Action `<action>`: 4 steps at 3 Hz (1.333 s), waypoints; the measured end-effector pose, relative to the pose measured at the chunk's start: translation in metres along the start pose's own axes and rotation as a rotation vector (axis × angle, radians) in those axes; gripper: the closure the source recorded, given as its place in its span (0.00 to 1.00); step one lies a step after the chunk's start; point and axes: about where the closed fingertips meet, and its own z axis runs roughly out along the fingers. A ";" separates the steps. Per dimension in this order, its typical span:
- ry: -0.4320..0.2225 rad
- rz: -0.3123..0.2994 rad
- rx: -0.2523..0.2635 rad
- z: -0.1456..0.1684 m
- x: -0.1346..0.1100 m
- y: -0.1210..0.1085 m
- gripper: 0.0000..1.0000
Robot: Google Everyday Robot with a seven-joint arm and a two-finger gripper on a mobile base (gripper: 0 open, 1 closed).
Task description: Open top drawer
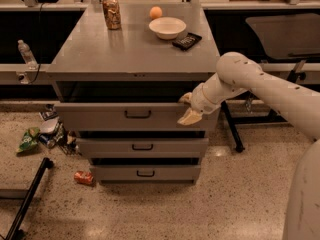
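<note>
Grey metal top drawer (95,118) partly out.
White end effector (188,109) at 3 o'clock from its dark bar handle (137,115); I cannot tell its grip.

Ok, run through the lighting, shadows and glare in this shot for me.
Camera view: warm, dim light overall. Camera view: the tabletop carries a soft sheen, no harsh glare. Camera view: black shadow fills the gap above the top drawer, hiding its inside. Camera view: the gripper, at that drawer's right upper edge, shows pale and well lit against the grey front.
</note>
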 end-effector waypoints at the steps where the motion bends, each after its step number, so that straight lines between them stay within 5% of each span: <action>1: -0.004 0.030 -0.019 -0.004 -0.003 0.015 0.94; 2: -0.004 0.030 -0.019 -0.011 -0.007 0.014 1.00; 4: -0.001 0.054 -0.049 -0.011 -0.010 0.028 0.51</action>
